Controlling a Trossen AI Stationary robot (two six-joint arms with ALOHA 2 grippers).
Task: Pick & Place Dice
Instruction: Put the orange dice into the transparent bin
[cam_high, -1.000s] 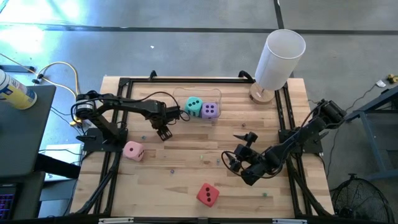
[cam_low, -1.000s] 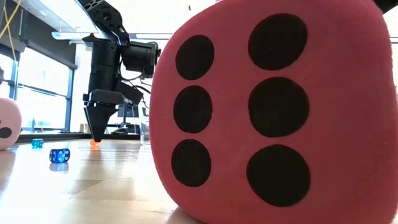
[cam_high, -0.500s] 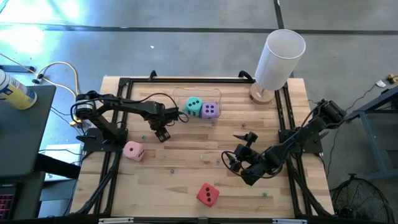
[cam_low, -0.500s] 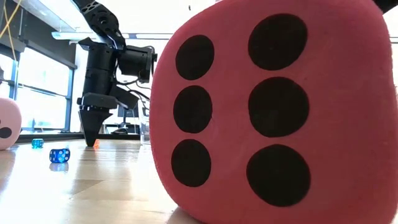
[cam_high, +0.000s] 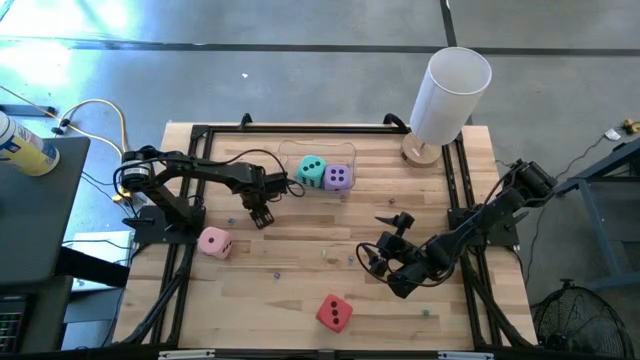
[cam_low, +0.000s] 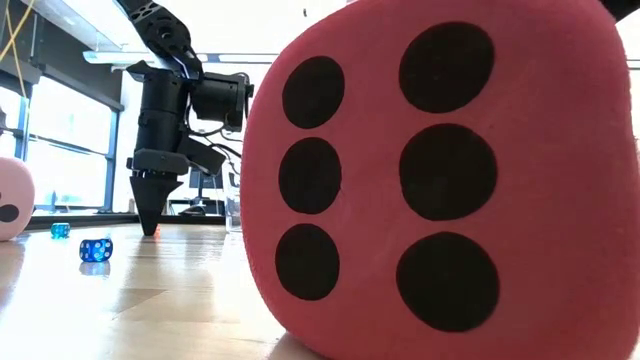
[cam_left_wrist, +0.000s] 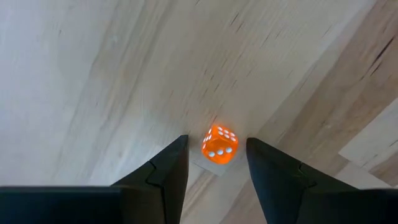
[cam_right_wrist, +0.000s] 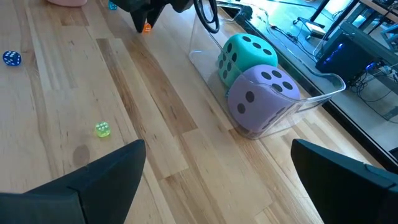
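Left gripper (cam_left_wrist: 216, 163) down at table, jaws part-open, nothing gripped; small orange die (cam_left_wrist: 219, 145) sits squarely between the fingertips, just ahead. Right gripper (cam_high: 392, 268) released wide, waiting near red die (cam_high: 334, 313); left arm farther.

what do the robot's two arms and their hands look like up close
Both arms are dark, near-black, built of jointed segments with black cables looping along them. The left hand ends in two matte black fingers that taper to narrow wedge tips. The right hand has the same dark, broad, angular fingers. No markings show on either.
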